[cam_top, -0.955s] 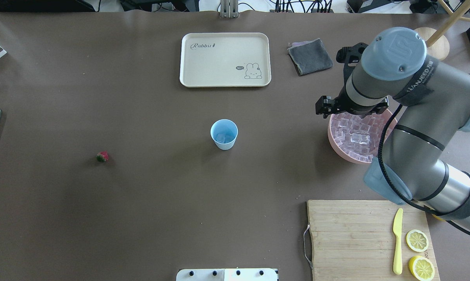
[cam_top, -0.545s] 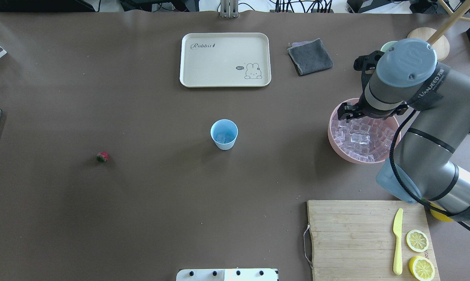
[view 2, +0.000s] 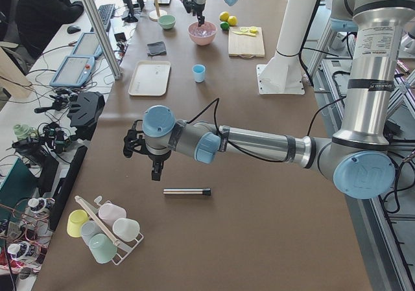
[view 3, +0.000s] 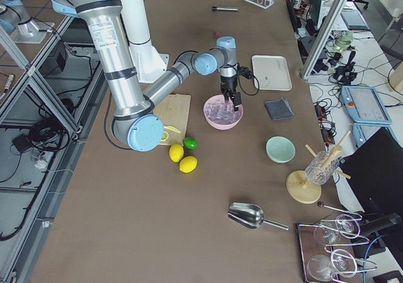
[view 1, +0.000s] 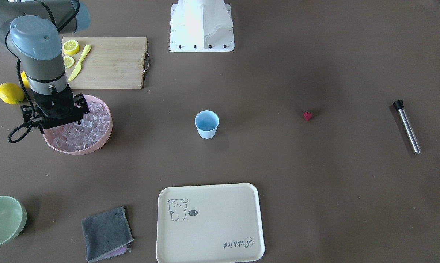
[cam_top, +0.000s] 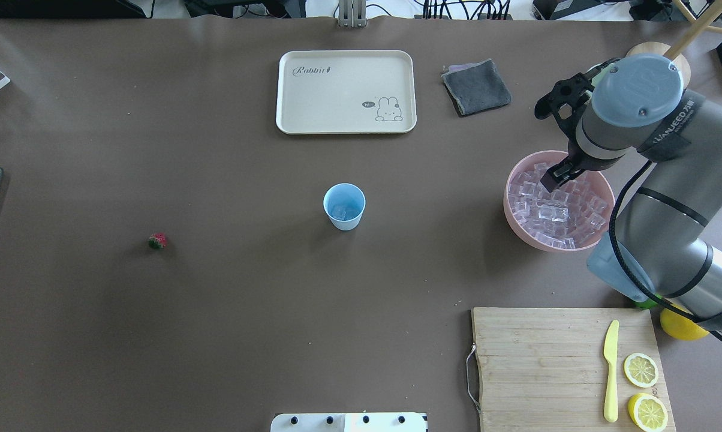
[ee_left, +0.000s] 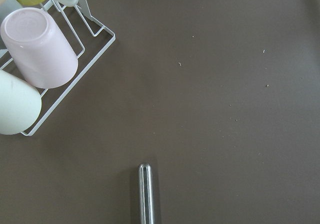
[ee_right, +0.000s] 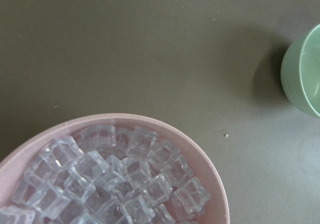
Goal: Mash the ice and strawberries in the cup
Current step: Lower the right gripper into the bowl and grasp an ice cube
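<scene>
Opposing steep views over one table (cam_top: 157,330)

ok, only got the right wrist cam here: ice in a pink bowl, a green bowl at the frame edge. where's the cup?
Observer: The cup stands upright in the middle of the table, well apart from the pink bowl, toward the robot's left of it.
Operator: Anything in it?
Observer: Overhead shows what looks like a little ice at its bottom, nothing red.
Operator: And the strawberry?
Observer: The strawberry lies on the bare table farther to the robot's left, apart from the cup.
</scene>
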`<state>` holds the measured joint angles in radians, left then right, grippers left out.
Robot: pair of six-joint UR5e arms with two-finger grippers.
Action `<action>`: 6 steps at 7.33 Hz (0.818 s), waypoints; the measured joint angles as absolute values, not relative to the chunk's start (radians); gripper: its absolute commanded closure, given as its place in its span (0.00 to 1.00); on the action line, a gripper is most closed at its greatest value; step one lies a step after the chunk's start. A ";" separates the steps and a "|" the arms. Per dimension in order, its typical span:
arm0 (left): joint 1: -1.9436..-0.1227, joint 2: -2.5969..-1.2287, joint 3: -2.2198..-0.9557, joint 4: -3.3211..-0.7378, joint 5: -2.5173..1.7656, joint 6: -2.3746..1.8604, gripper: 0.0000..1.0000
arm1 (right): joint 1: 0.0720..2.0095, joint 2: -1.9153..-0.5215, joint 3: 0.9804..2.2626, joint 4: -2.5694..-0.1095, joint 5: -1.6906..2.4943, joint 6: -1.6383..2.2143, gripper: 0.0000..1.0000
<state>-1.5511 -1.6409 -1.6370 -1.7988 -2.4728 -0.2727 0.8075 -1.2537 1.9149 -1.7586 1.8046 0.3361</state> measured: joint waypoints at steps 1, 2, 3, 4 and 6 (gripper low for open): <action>-1.551 -1.640 -1.640 -1.799 -2.473 -0.276 0.02 | 0.811 -1.264 1.913 -1.725 1.863 0.310 0.01; -1.551 -1.640 -1.640 -1.799 -2.473 -0.277 0.02 | 0.812 -1.284 1.911 -1.675 1.909 0.302 0.01; -1.551 -1.640 -1.641 -1.799 -2.473 -0.277 0.02 | 0.812 -1.312 1.901 -1.617 1.929 0.296 0.01; -1.552 -1.637 -1.649 -1.799 -2.474 -0.278 0.02 | 0.812 -1.338 1.882 -1.546 1.940 0.286 0.01; -1.553 -1.620 -1.684 -1.795 -2.472 -0.279 0.02 | 0.800 -1.361 1.848 -1.418 1.956 0.268 0.02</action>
<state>-1.5535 -1.6204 -1.6838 -1.7945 -2.4723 -0.2786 0.8002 -1.3614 1.8476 -1.4180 1.9564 0.2679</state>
